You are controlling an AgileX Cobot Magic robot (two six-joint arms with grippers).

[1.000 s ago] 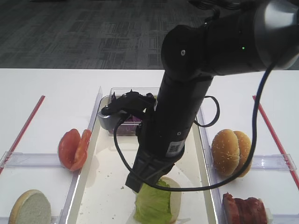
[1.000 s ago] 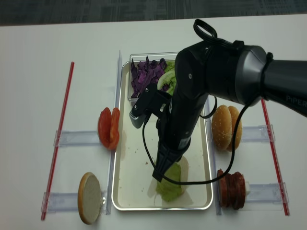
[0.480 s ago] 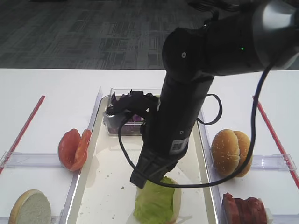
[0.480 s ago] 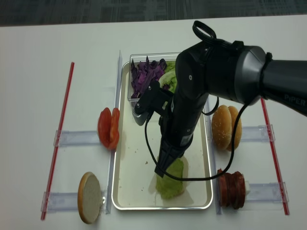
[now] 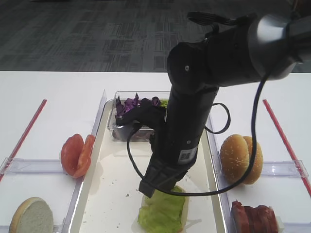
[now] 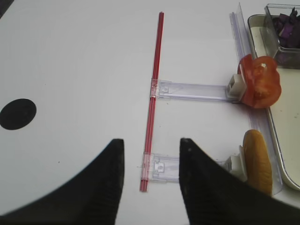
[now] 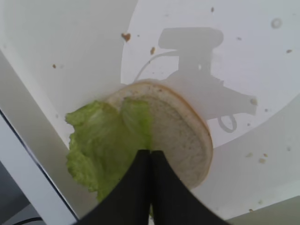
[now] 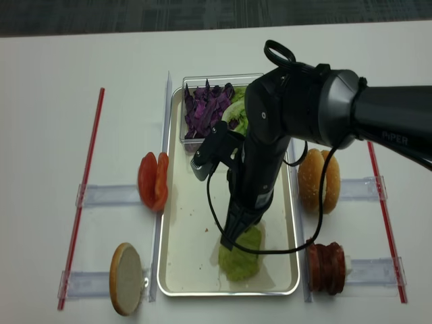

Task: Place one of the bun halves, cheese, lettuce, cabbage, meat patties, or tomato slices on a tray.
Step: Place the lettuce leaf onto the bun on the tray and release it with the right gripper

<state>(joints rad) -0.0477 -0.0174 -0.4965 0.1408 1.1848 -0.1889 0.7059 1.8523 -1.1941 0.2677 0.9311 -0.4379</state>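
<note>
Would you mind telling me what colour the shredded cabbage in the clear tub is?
Dark purple; the cabbage shows best in the realsense overhead view.

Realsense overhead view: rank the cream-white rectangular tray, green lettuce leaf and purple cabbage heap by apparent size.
1. Cream-white rectangular tray: clearly largest.
2-3. Purple shredded cabbage heap and green ruffled lettuce leaf: look alike; the arm partly covers the lettuce, so unranked.

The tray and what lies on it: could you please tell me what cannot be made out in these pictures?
- Bun half under the lettuce: right wrist view shows it; both exterior views hide most of it behind the arm and leaf.
- Right tool: how much of the lettuce it grips is unclear.
- Tray: near end cut off by the exterior high view's edge.
</note>
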